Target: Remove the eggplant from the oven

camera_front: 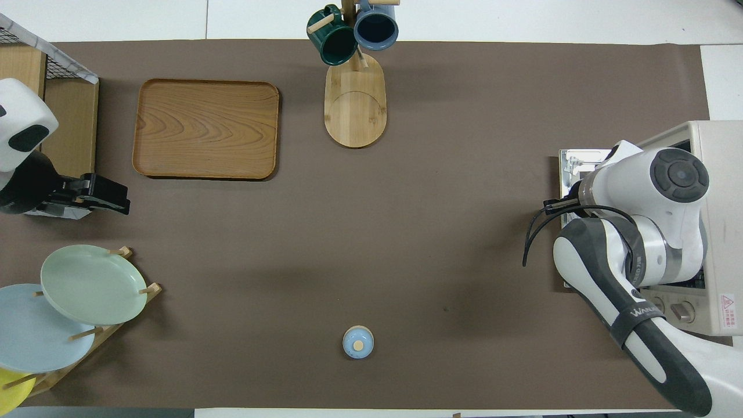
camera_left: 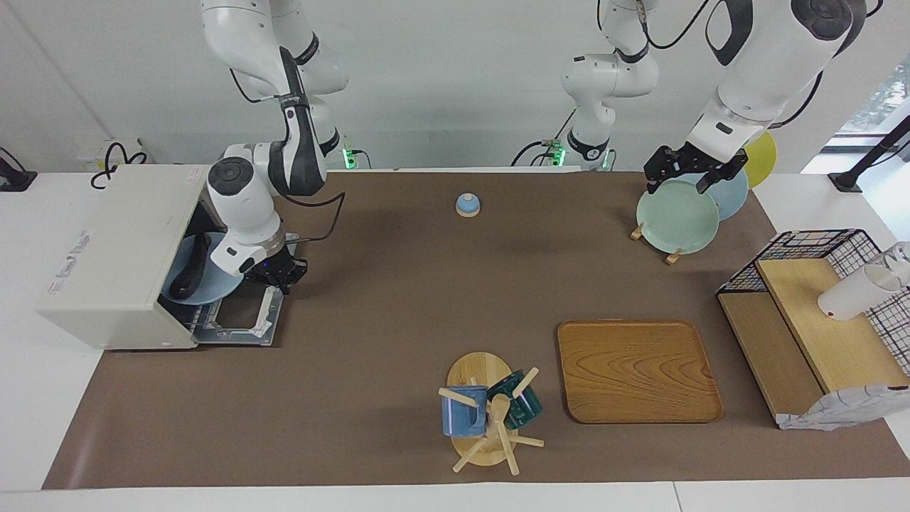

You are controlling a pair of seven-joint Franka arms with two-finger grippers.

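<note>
An off-white oven (camera_left: pixel 117 249) stands on a plain brown table mat (camera_left: pixel 398 299). Inside the oven, a dark purple-black eggplant (camera_left: pixel 190 274) lies on a pale blue plate (camera_left: pixel 213 281). Near the oven, the right gripper (camera_left: pixel 279 274) is black on a white arm. Well apart from the oven, a wood-grained tray (camera_left: pixel 638 370) is warm brown, two mugs are blue (camera_left: pixel 462 412) and dark green (camera_left: pixel 522 402), and racked plates are mint green (camera_left: pixel 677 217), light blue (camera_left: pixel 732 193) and yellow (camera_left: pixel 762 153).
</note>
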